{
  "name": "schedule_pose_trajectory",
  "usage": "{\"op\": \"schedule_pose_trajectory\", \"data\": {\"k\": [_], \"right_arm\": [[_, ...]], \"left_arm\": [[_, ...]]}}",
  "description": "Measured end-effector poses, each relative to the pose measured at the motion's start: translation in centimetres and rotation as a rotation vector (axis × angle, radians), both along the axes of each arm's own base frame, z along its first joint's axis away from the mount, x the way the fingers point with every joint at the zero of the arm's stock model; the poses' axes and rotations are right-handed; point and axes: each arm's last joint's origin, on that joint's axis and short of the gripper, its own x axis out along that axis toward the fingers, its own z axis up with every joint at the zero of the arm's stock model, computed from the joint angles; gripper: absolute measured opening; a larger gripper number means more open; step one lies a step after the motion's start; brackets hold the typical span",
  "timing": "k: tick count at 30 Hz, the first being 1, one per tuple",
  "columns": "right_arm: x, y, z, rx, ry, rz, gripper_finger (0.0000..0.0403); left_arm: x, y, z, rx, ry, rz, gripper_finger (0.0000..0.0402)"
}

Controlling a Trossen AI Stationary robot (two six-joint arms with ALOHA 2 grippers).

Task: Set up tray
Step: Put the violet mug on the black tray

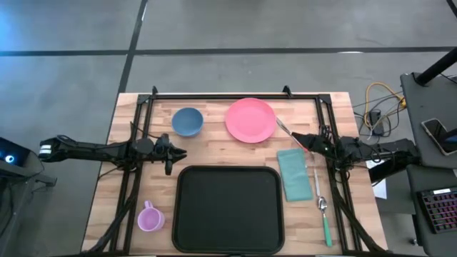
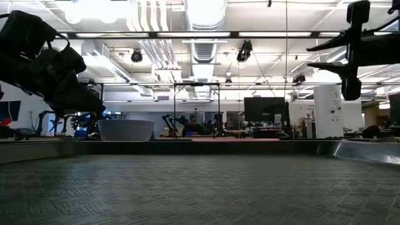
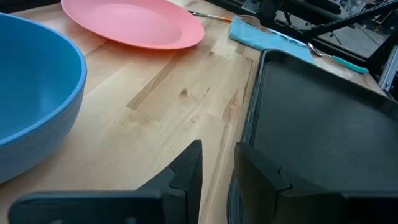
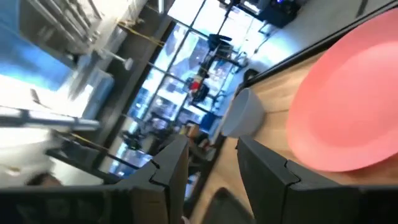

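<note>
- Well, the tray point(image 1: 228, 209) lies flat on the near middle of the wooden table point(image 1: 207, 146), and I can see nothing on it; its dark ribbed floor fills the low view.
- The blue bowl point(image 1: 186, 121) sits at the far left of the table, open side up, and looks empty from above.
- The pink plate point(image 1: 250, 119) is just beside the bowl, to its right, with nothing on its face.
- A small purple mug point(image 1: 149, 217) stands left of the tray near the front edge; I can't see anything in it.
- A teal napkin point(image 1: 293, 173) lies just right of the tray, a fork point(image 1: 285, 131) near its far end and a green-handled spoon point(image 1: 323, 212) along its right side.
- The left gripper point(image 1: 173, 154) hangs just off the tray's far left corner, fingers a narrow gap apart, holding nothing.
- The right gripper point(image 1: 304, 140) is by the plate's right edge above the fork, fingers slightly parted around nothing.
- No writing or label is readable anywhere.
</note>
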Motion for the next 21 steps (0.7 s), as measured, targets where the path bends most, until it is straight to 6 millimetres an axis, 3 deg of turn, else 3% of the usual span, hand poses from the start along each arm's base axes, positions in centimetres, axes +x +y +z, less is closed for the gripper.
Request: {"op": "schedule_pose_trajectory", "data": {"k": [4,14,16,21], "right_arm": [[0.4,0.2,0.3,-0.013,-0.018,0.073,0.0127],[1.1,0.2,-0.6,-0.003,0.078,0.042,0.0127],[1.2,0.2,-0.8,0.0,0.09,0.042,0.0127],[1.4,0.2,-1.0,-0.014,0.124,0.041,0.0127]], "left_arm": [[0.0,0.0,0.0,0.0,0.0,0.0,0.0075],[0.0,0.0,0.1,-0.038,-0.019,0.019,0.0075],[0.2,0.0,0.6,-0.207,-0.098,0.087,0.0075],[0.5,0.0,1.7,-0.881,-0.276,0.33,0.0075]]}}
